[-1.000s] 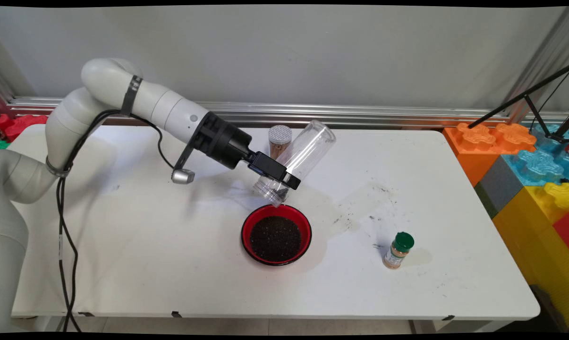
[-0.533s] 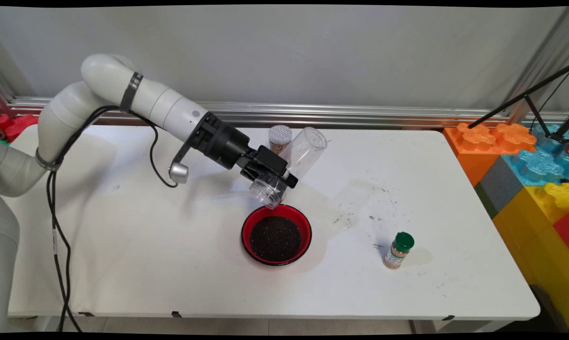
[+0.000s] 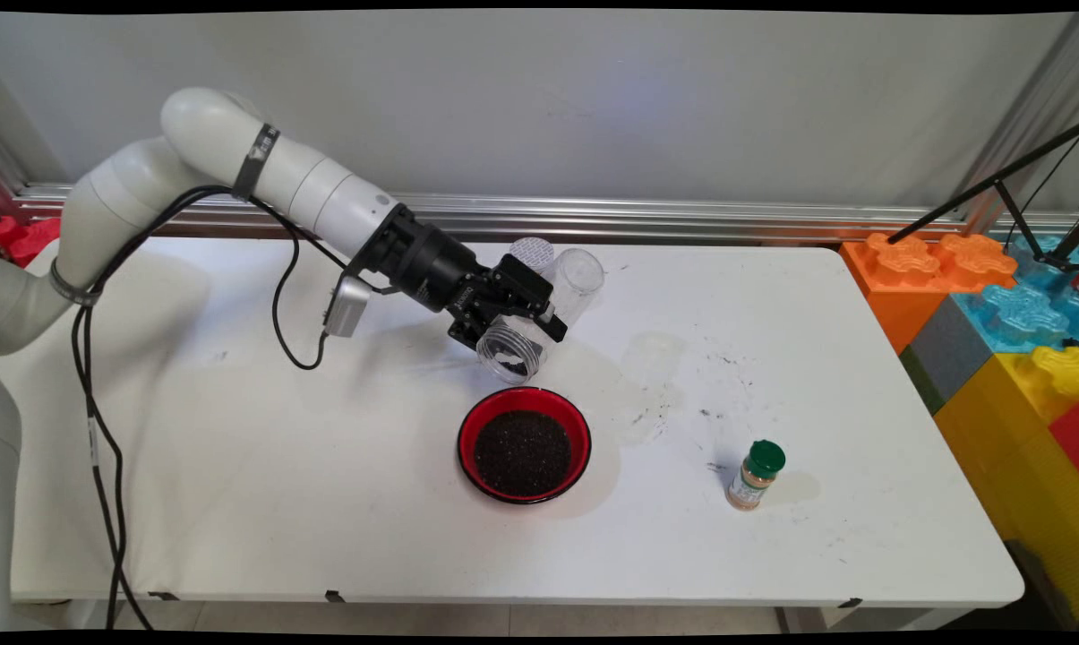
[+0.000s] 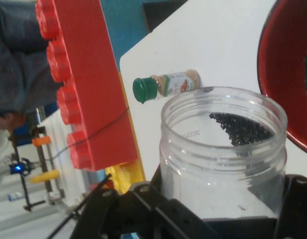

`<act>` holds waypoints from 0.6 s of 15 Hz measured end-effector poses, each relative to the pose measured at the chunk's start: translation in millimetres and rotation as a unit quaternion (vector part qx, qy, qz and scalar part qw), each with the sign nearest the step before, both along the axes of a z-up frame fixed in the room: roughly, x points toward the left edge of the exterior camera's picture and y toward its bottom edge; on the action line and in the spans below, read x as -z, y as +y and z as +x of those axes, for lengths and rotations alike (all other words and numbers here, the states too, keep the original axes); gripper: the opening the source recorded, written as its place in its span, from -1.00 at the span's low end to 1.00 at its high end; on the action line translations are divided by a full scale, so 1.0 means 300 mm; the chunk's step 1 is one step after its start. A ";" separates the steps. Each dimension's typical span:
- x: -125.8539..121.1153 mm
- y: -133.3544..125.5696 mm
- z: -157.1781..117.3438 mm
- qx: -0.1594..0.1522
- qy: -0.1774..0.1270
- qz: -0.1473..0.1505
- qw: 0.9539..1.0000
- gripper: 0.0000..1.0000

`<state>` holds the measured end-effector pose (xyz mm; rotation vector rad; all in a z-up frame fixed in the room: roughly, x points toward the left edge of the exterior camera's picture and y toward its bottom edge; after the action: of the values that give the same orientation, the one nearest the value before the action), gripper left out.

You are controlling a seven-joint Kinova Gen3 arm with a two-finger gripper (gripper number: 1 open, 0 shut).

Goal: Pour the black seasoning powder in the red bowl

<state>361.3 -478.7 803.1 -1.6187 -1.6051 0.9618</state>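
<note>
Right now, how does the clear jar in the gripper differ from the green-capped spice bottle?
The clear jar is open, tilted, held above the table; the spice bottle is capped and stands alone. The jar is larger, holding a few dark grains; the bottle holds tan powder. Both are see-through.

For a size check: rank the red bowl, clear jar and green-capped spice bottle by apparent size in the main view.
1. red bowl
2. clear jar, lifted in the end effector, so nearer the camera
3. green-capped spice bottle

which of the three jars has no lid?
The clear jar in the gripper: its mouth is open, a few black grains inside. The green-capped jar and the white-capped one are both closed.
</note>
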 end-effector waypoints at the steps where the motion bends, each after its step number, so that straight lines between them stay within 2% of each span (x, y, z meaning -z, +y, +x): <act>1: -0.003 -0.003 0.001 -0.007 -0.001 0.013 1.000 -1.00; 5: -0.022 -0.016 0.008 -0.033 -0.004 0.056 0.998 -1.00; 9: -0.043 -0.024 0.016 -0.056 -0.006 0.083 0.995 -1.00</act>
<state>366.1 -486.0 816.0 -1.4384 -1.7507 0.8520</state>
